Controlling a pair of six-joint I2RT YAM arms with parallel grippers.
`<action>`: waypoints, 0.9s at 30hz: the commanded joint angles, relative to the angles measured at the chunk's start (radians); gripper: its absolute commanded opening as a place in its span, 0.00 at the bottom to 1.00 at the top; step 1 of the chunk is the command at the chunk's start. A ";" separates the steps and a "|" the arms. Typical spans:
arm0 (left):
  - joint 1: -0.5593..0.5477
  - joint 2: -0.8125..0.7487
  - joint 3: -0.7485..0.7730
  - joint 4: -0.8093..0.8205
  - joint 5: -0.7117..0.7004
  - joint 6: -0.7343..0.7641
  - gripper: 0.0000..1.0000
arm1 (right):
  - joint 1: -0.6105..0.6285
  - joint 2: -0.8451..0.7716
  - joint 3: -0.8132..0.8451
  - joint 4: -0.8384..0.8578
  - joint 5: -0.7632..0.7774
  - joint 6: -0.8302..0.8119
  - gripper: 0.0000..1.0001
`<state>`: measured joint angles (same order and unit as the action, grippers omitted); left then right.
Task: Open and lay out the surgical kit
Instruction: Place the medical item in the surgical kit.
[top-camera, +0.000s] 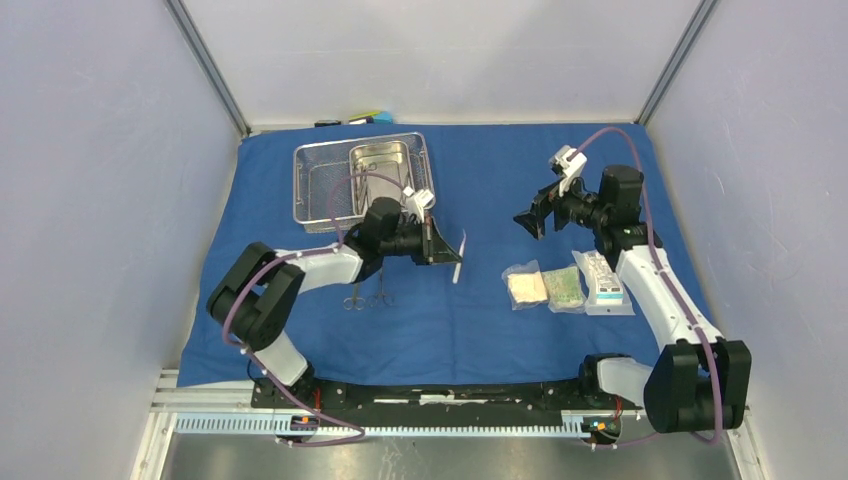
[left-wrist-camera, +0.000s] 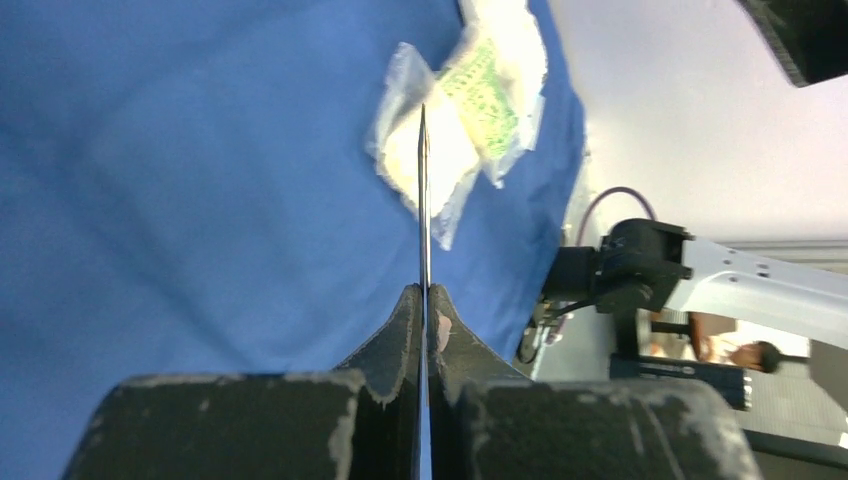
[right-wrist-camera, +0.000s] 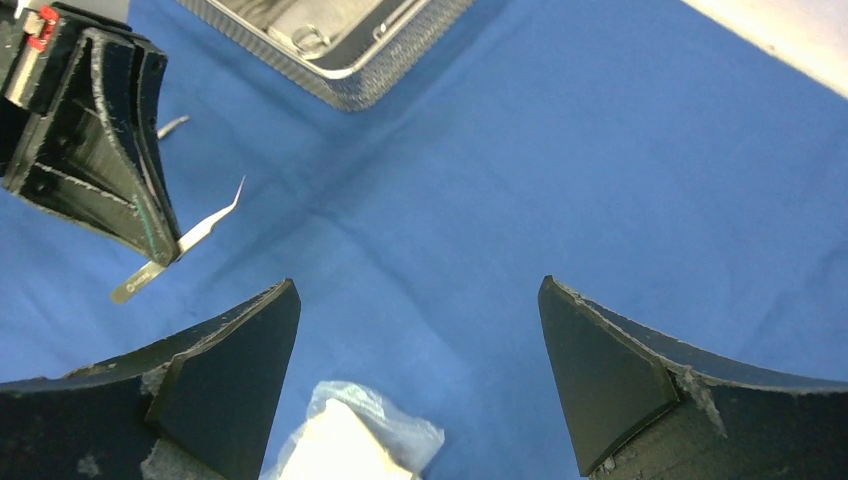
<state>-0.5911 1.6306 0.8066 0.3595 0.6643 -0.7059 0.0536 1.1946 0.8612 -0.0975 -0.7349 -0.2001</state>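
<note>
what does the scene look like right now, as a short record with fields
left gripper: shut on tweezers, above blue cloth
right gripper: open, empty
packets: three, in a row on cloth, near right arm
scissors-like instruments: flat on cloth by left arm
mesh tray: far left, steel pan inside

The left arm (top-camera: 300, 268) reached from the lower left toward the frame's centre, its elbow folded at the left. Its gripper (top-camera: 443, 243) was clamped on the tweezers (top-camera: 460, 256), fingers pressed together. The right arm (top-camera: 655, 285) rose along the right side and bent back toward centre, with its gripper (top-camera: 528, 220) pointing left and its jaws spread wide.
</note>
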 joint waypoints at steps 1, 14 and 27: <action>-0.062 0.069 -0.036 0.495 0.013 -0.271 0.02 | -0.026 -0.060 -0.034 -0.044 0.054 -0.064 0.97; -0.156 0.333 -0.100 0.865 -0.152 -0.554 0.02 | -0.041 -0.111 -0.026 -0.129 0.113 -0.131 0.97; -0.197 0.398 -0.135 0.796 -0.245 -0.587 0.02 | -0.043 -0.132 -0.021 -0.176 0.115 -0.160 0.97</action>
<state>-0.7765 2.0029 0.6773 1.1309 0.4686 -1.2488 0.0162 1.0832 0.8204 -0.2634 -0.6270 -0.3363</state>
